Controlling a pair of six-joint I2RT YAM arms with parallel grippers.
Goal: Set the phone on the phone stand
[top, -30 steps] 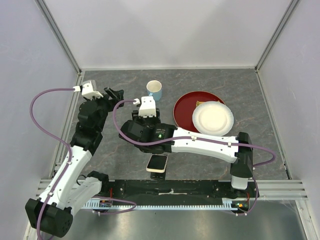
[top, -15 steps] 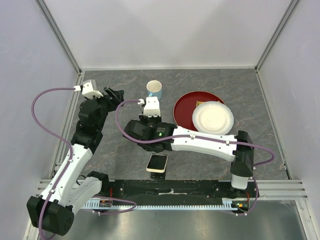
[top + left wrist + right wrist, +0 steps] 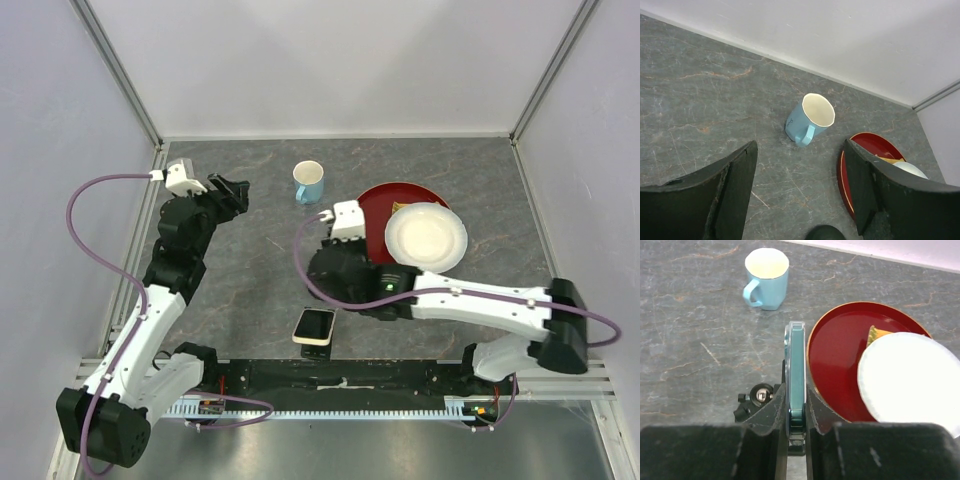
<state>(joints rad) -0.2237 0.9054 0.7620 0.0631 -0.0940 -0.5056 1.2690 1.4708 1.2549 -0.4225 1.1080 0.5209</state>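
One phone (image 3: 314, 326) is all I count from the top external view. It sits dark screen up, with a cream rim, close to the near edge of the surface (image 3: 250, 300) and about midway along it, and neither arm touches it. Its near end meets a dark patch I can't separate from the rail (image 3: 340, 375). I see no low black wedge anywhere else. One cup (image 3: 309, 181) stands toward the far edge. To its right, one red plate (image 3: 372, 225) carries one white plate (image 3: 426, 236) over its right side. The left claw (image 3: 232, 190) hovers toward the far left corner. The right arm (image 3: 470, 300) reaches in from the right, its working end hidden under its own wrist.

From the left wrist, the left claw's jaws stand wide apart with nothing between them. The cup is ahead and the red plate off to the right.

From the right wrist, the right claw (image 3: 796, 389) is clamped on one slim pale-blue slab (image 3: 796, 355) held on edge. One black fitting (image 3: 756, 399) with a shiny ball sits just beside the slab's left side. The slab's edge isn't cream, so I take it for the phone stand rather than the phone.

My read is that the task proper is barely begun. The phone is ungripped and the stand still in the right claw, so placing the stand, lifting the phone and setting it down are all left.
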